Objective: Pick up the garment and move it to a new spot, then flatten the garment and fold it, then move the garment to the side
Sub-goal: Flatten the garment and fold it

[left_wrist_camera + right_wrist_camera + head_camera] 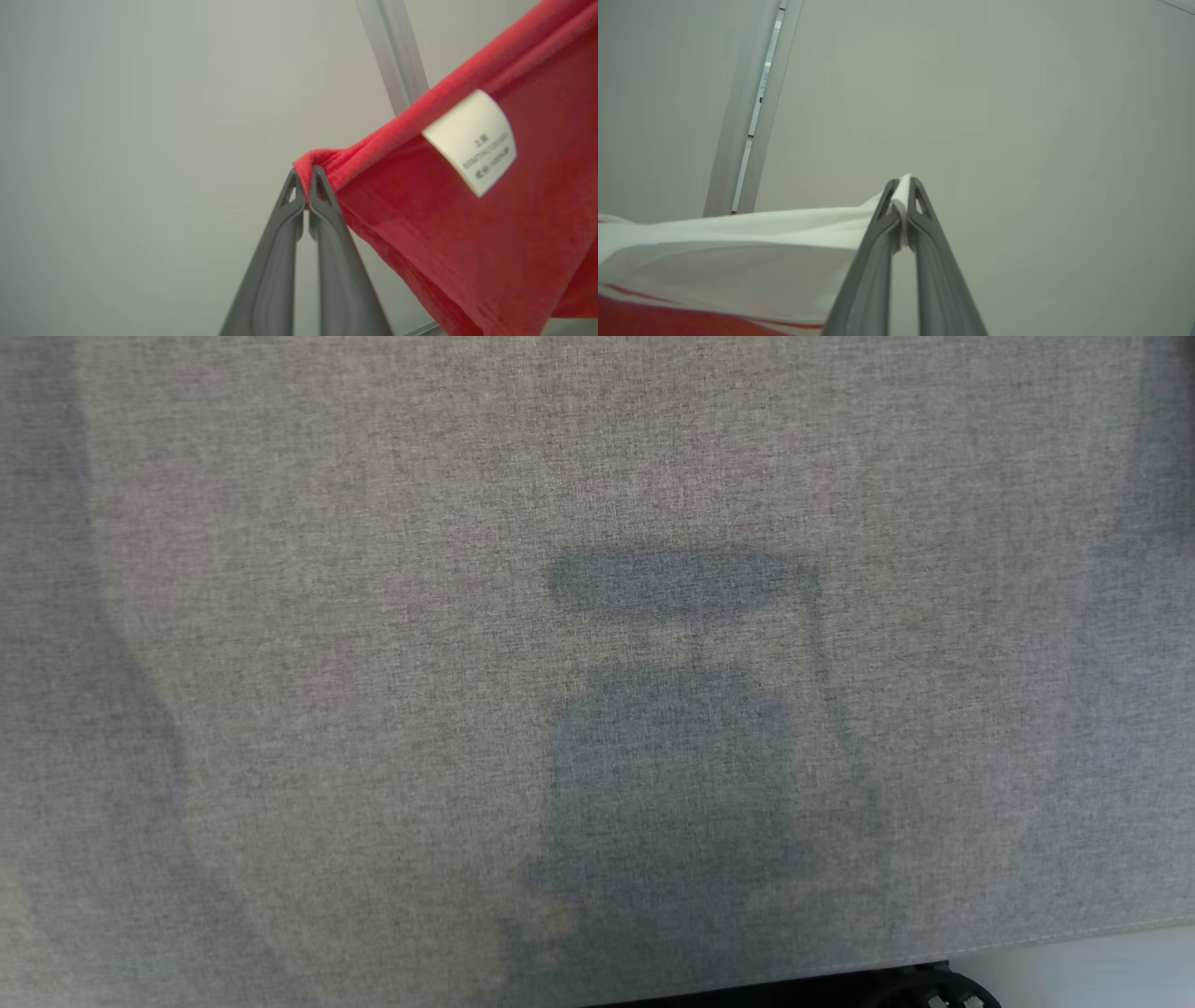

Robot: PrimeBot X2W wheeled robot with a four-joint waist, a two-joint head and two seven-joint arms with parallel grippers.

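**Q:** What is the left gripper [306, 175] doing?

**A:** Its two dark fingers [275, 261] are pressed together on a bunched corner of the garment [467, 242], a red fleecy cloth; the pinched corner is the garment's leftmost point in the left wrist view; from there the hem runs taut up and to the right, and the body of the cloth hangs below it.

**Q:** Is anything on the cloth?

**A:** A white label [472, 142] is sewn just under the garment's upper hem; its print is too blurred to read; behind the garment, above the hem, a pale metal post [392, 56] slants across a plain pale wall [140, 140].

**Q:** And the right gripper [902, 183]?

**A:** Clamped as well; a sliver of white fabric [738, 247] pokes out between its fingertips; that fabric spreads away to the left in the right wrist view, with a red band [668, 322] of the garment beneath it; a pale upright strip [752, 107] stands behind the cloth, above it.

**Q:** What does the head view show?

**A:** A grey woven surface [373, 616] with a soft dark shadow [672, 756] near its middle; a dark part [924, 987] and pale floor [1102, 971] lie past its lower right edge; where the garment hangs relative to this surface cannot be told.
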